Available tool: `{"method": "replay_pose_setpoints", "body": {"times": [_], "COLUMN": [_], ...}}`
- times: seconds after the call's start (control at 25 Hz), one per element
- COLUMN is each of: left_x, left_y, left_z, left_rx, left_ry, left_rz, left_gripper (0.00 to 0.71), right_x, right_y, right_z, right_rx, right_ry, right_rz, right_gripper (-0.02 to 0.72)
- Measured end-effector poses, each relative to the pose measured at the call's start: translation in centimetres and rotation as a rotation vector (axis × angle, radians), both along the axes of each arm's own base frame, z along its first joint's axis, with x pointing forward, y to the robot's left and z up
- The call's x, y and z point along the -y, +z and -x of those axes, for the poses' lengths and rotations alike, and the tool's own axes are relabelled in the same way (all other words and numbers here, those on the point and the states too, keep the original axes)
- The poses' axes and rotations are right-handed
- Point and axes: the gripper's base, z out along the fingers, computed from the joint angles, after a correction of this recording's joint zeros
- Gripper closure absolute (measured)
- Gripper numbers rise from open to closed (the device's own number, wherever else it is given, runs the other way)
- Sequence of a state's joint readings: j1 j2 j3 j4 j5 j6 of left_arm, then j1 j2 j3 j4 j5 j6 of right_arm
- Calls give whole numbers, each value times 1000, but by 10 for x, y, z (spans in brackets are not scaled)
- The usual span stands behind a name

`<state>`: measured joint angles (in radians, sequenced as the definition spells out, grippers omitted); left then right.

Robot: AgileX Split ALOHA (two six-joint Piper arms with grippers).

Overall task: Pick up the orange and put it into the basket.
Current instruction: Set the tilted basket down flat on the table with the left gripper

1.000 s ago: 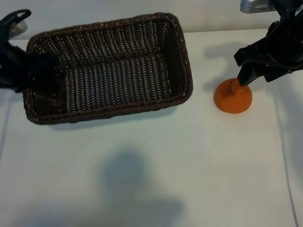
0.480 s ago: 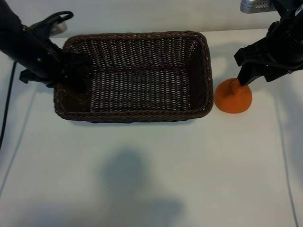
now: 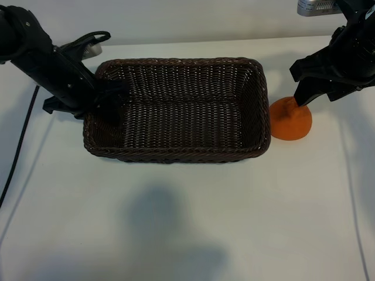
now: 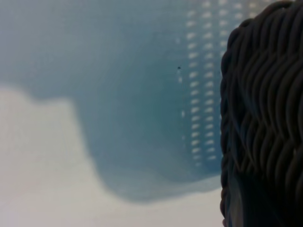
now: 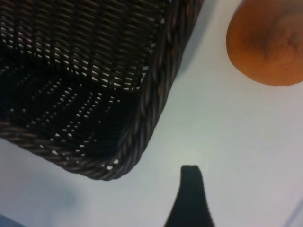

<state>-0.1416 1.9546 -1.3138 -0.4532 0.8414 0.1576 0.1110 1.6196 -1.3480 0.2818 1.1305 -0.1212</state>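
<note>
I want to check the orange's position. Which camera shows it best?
The exterior view: the whole orange sits on the table beside the basket, under the right claw. The right wrist view cuts it off at the edge; the left wrist view misses it.

The left claw holds the basket over a white table [image 3: 187,222], just beside the orange [image 3: 291,122].

Two matte black robot arms, left arm [image 3: 50,61] trailing a black cable [image 3: 20,140], right arm [image 3: 345,55] blocky.
</note>
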Motion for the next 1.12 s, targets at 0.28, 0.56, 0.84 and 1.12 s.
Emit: {"method": "replay_pose_setpoints", "body": {"times": [0.28,0.56,0.84,1.12], "left_x": [2,2,6,10], "left_y": [-11,-13,-27,-28], "left_z": [-3,-8,-14,-15], "left_rx": [-4,48,42,47], "left_ry": [-12,-16,-9,-25], "left_rz": [-23,-32,-5,30], "left_gripper": [567,567,567,567], "right_x": [0,0,0,0], "right_y": [0,0,0,0], "right_z": [0,0,0,0], "right_rx": [0,-3,-3,-3], "right_ry": [0,1,1,1], "right_rz": [1,2,2,2], "right_gripper": [164,165,165,165]}}
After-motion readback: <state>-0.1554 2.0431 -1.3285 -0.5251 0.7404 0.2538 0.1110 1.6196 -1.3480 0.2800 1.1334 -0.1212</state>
